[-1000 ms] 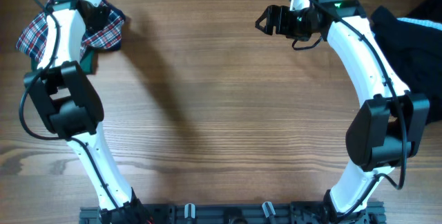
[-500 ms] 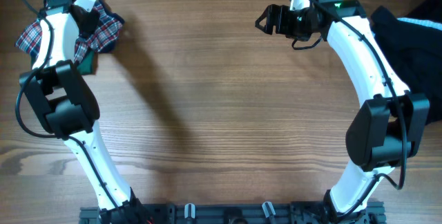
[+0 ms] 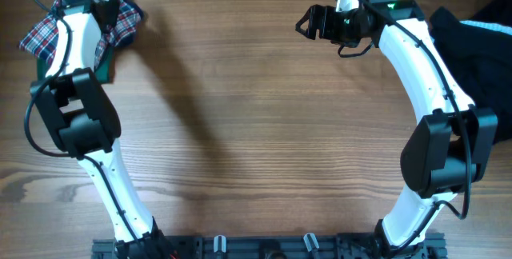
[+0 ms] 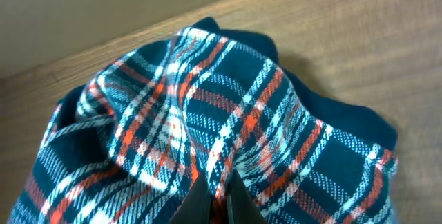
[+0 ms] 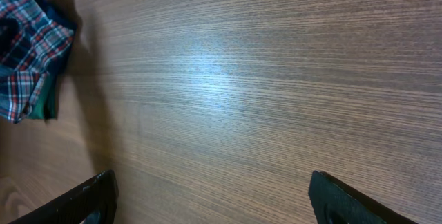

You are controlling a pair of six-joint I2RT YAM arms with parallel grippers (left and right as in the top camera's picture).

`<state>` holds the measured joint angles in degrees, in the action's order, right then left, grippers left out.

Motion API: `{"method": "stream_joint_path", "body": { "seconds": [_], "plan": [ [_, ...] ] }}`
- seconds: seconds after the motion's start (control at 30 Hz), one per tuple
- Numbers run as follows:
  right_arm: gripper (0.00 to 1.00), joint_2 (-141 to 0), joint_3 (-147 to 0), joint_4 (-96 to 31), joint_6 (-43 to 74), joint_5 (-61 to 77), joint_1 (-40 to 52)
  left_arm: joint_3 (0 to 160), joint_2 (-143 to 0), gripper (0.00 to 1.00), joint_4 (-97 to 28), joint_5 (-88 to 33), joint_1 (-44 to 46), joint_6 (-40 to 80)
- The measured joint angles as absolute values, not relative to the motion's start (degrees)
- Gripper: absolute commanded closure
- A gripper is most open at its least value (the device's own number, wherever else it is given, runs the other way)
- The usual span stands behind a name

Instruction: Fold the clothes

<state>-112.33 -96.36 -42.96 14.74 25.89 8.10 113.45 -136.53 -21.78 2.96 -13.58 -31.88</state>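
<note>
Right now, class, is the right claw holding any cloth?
No: the right claw stands open above the table with nothing between its fingers, and the dress lies apart from it.

A light brown wooden surface (image 3: 256, 131) fills the overhead view. Its grain runs from left to right, with darker streaks and some wavy figuring toward the near left corner. A soft grey shadow (image 3: 188, 91) crosses it slantwise, left of the middle. Along the near edge lies a black rail (image 3: 264, 247) carrying several small pale clips. In the right wrist view the grain shows as fine parallel lines, with a pale sheen of reflected light (image 5: 207, 65) on the wood. In the left wrist view the surface's far edge runs slantwise, and beyond it is a plain, blurred beige backdrop (image 4: 83, 10).
</note>
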Motion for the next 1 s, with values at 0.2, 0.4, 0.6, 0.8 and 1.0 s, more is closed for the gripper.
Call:
{"method": "stream_joint_path", "body": {
  "seconds": [0.2,0.4,0.6,0.8,1.0],
  "plan": [
    [0.11,-112.33,-96.36,-42.96,14.74,25.89,8.10,113.45,-136.51,0.96,-20.64,4.71,-14.22,-22.90],
    [0.11,-112.33,-96.36,-42.94,14.74,25.89,8.10,113.45,-136.29,0.96,-20.56,4.69,-16.91,-15.20],
    [0.11,-112.33,-96.36,-42.94,14.74,25.89,8.10,113.45,-135.41,0.96,-19.68,4.80,-18.61,-12.91],
    [0.11,-112.33,-96.38,-42.74,14.76,25.89,8.10,113.49,-135.09,0.96,-17.96,7.09,-19.07,-12.49],
    [0.11,-112.33,-96.36,-42.74,14.90,25.89,8.10,113.49,-135.09,0.96,-15.75,9.15,-19.38,-12.43]
  ]
}}
